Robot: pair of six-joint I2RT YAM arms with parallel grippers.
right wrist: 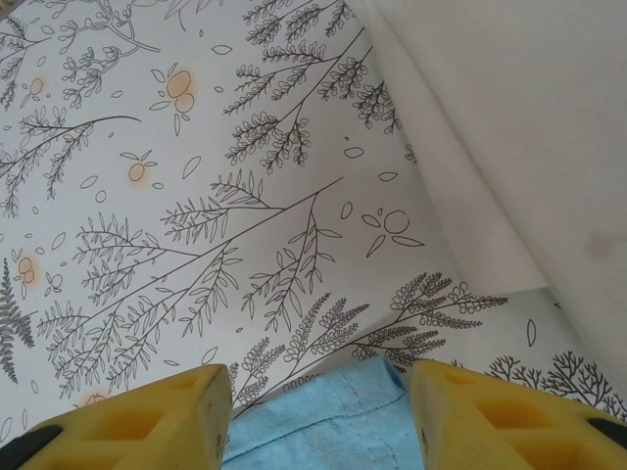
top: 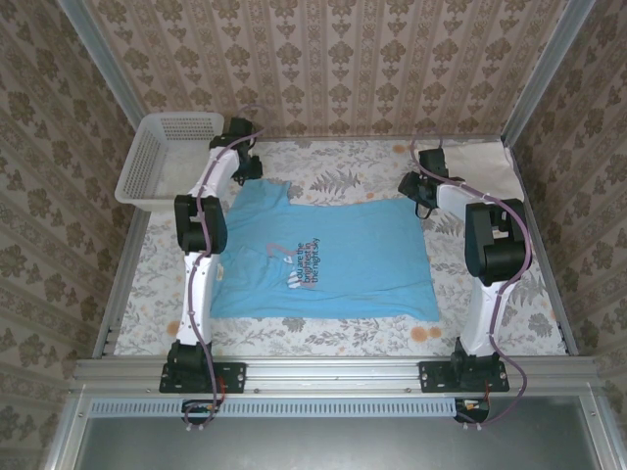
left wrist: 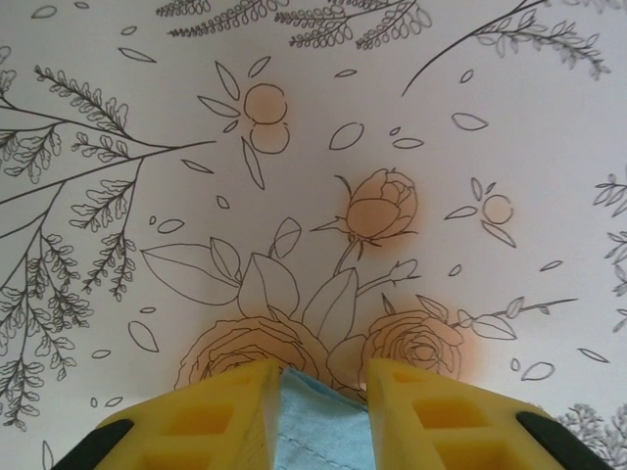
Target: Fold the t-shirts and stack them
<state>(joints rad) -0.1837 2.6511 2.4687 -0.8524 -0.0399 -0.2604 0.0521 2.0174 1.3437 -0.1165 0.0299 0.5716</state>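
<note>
The light blue t-shirt (top: 323,259) lies spread flat on the flowered table cover, its chest print facing up. My left gripper (top: 251,170) is at the shirt's far left corner. In the left wrist view, its yellow fingers (left wrist: 225,411) stand apart, with a point of the blue cloth (left wrist: 318,431) between them. My right gripper (top: 421,192) is at the far right corner. Its fingers (right wrist: 470,411) are open on either side of the stitched hem corner (right wrist: 333,421). The cream-white t-shirt (top: 478,160) lies at the back right and also appears in the right wrist view (right wrist: 509,127).
A white mesh basket (top: 162,157) stands at the back left corner. Wallpapered walls and metal rails close in the table. The flowered cover (top: 323,162) shows bare beyond the shirt's far edge and along its near edge.
</note>
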